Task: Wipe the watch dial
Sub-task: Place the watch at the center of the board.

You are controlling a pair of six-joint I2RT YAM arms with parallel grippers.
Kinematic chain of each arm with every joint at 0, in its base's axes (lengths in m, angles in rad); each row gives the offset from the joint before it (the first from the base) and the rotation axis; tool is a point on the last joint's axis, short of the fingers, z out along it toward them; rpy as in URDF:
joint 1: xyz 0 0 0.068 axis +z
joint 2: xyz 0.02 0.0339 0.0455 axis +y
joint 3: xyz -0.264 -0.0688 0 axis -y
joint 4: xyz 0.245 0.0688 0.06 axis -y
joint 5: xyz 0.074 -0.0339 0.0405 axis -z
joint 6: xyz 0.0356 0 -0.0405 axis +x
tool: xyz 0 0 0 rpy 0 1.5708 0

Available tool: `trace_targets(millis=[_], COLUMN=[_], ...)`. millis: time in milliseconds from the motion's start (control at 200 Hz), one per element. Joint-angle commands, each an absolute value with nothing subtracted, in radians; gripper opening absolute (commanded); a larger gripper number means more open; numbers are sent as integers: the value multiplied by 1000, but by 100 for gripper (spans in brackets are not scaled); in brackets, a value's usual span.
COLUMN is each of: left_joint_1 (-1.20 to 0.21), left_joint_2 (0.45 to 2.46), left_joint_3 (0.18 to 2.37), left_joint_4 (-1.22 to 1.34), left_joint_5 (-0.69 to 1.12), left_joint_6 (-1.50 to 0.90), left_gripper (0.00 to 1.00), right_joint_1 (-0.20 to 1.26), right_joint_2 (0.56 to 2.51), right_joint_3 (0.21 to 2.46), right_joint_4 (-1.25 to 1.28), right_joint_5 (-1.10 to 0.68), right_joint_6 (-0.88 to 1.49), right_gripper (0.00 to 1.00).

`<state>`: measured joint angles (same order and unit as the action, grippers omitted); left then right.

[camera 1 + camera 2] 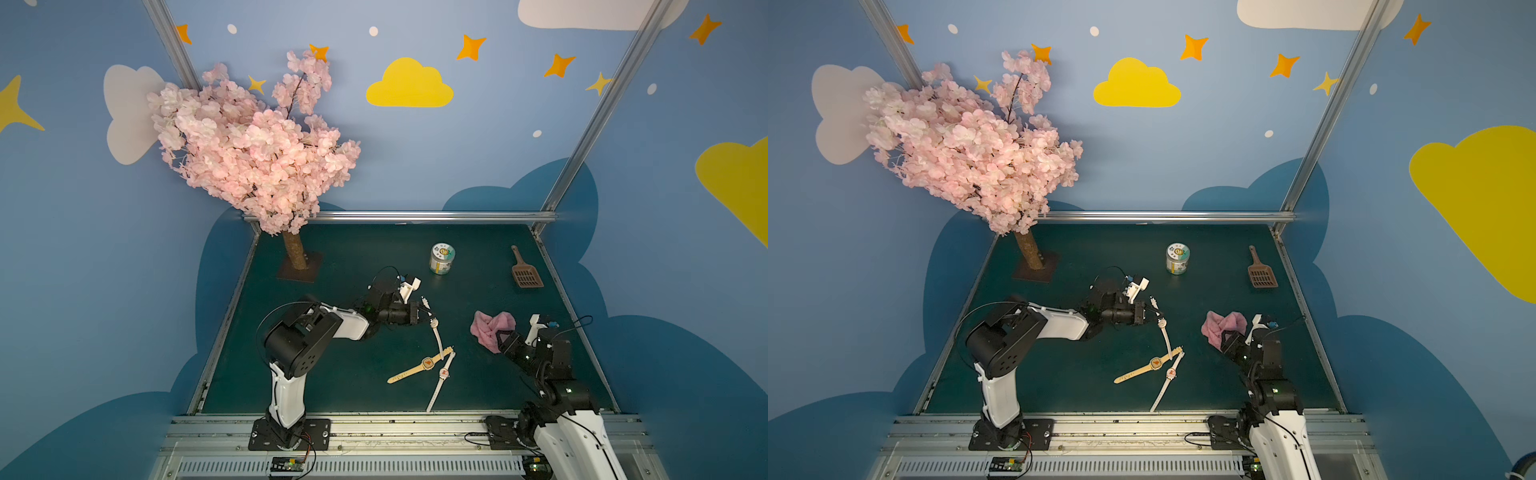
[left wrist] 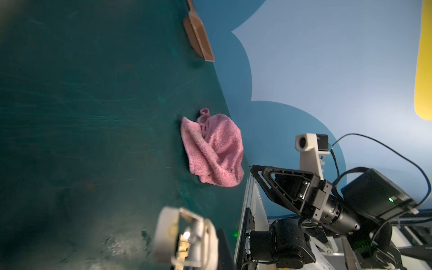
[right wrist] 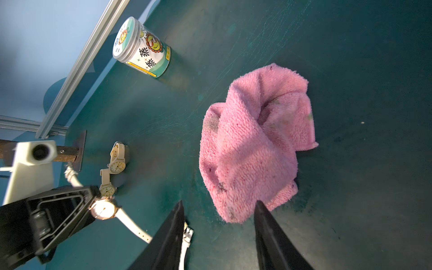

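Observation:
My left gripper (image 1: 423,309) is shut on the strap of a white watch (image 1: 433,321), just above its dial, and lifts that end off the green mat. The dial (image 3: 102,209) shows beside the left fingertip in the right wrist view. The rest of the strap trails down to the mat. Up close in the left wrist view, the strap's buckle end (image 2: 184,237) is a blur. A crumpled pink cloth (image 1: 492,327) (image 3: 254,145) lies on the mat at the right. My right gripper (image 3: 218,208) is open at the cloth's near edge, its fingertips either side of that edge.
Two more watches lie on the mat toward the front, a tan one (image 1: 427,363) and a white one (image 1: 444,372). A printed can (image 1: 441,258) and a brown scoop (image 1: 525,272) stand at the back. The blossom tree (image 1: 297,253) fills the back left corner.

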<state>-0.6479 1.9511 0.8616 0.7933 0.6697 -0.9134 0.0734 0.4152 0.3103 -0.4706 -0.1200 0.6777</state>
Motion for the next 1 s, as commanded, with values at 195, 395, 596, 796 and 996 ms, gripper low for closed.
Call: trace_targets(millis=[195, 395, 596, 796, 996], left_joint_1=[-598, -578, -574, -577, -586], left_joint_2=[2006, 2013, 2017, 2003, 1967], left_joint_3=[835, 831, 844, 849, 874], left_joint_4=[888, 843, 775, 692, 544], left_joint_5=[678, 683, 660, 622, 565], left_joint_6=[-949, -916, -892, -874, -830], left_gripper=[3, 3, 4, 17, 31], right_joint_1=[70, 70, 69, 69, 69], right_joint_2=[353, 344, 342, 337, 338], right_joint_3=[336, 337, 337, 339, 342], right_joint_4=[-549, -557, -560, -562, -561], right_joint_5=[-109, -112, -118, -120, -120], right_joint_6=[684, 687, 691, 692, 692], right_gripper=[50, 50, 50, 50, 50])
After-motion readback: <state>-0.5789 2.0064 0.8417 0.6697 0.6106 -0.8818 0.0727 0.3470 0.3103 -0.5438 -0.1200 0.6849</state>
